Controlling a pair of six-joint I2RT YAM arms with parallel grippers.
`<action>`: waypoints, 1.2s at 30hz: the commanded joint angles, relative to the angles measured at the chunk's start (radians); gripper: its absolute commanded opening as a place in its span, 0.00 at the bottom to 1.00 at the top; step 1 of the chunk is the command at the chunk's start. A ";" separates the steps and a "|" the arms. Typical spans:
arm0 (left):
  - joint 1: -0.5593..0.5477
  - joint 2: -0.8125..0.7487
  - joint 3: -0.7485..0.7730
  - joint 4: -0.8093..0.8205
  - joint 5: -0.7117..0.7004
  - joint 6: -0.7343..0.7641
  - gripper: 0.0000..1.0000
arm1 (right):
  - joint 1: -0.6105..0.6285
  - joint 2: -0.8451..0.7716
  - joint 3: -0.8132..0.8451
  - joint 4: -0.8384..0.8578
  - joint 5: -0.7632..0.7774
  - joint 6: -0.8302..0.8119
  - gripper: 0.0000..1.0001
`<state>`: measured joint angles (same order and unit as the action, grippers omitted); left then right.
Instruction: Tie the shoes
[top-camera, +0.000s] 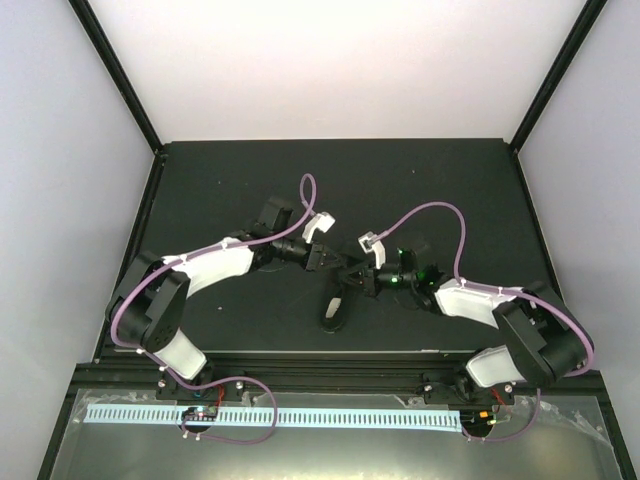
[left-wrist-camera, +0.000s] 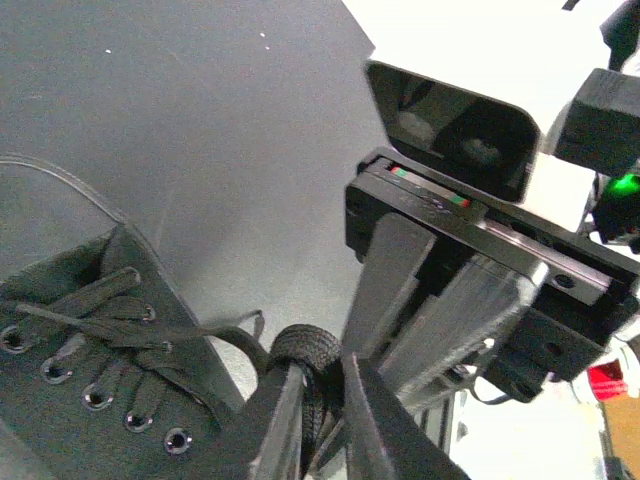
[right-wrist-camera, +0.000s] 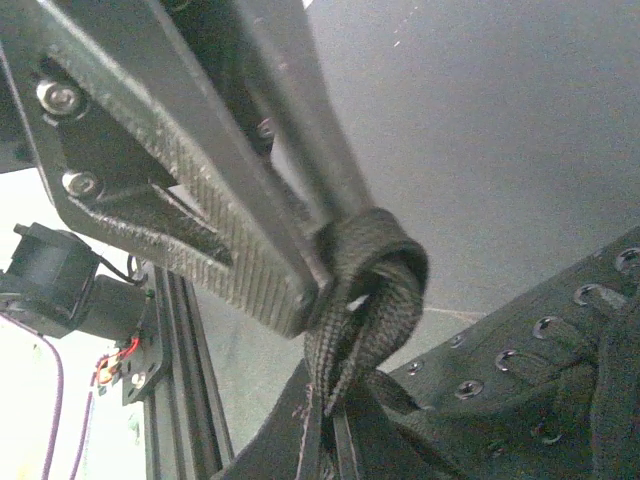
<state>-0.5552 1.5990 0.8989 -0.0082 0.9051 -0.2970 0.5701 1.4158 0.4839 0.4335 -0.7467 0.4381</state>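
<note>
Shoe (top-camera: 334, 312) sits on the desk (top-camera: 450, 190) close to the near edge, about mid-width and well away from both side edges. It is a single black lace-up, with metal eyelets (left-wrist-camera: 98, 397) and crossed lacing clear in the left wrist view. From the top, both arms reach inward and their tips meet over the shoe. Left gripper (left-wrist-camera: 325, 362) has its jaws drawn nearly together. The flat black lace (right-wrist-camera: 370, 260) is looped round its tips, and a strand is caught between the fingers. Right gripper (top-camera: 353, 273) has its jaws pressed together. In the right wrist view it pinches the lace strands that hang down from that loop. The two sets of fingertips are right up against each other at the loop, but I cannot tell if they actually touch. One strand runs from the top eyelets across to the loop. The rest of the lace is still threaded through the shoe.
</note>
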 joint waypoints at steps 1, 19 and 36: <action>0.009 -0.028 -0.018 0.051 -0.066 0.046 0.16 | -0.001 -0.039 -0.007 0.045 -0.067 0.026 0.02; 0.024 -0.421 -0.387 0.303 -0.233 0.016 0.52 | -0.007 -0.048 -0.015 0.073 -0.066 0.104 0.02; -0.158 -0.195 -0.397 0.550 -0.356 0.091 0.22 | -0.010 -0.064 -0.028 0.129 -0.073 0.227 0.02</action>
<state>-0.7029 1.3819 0.4694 0.4568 0.5873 -0.2497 0.5644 1.3731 0.4545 0.4782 -0.7883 0.6403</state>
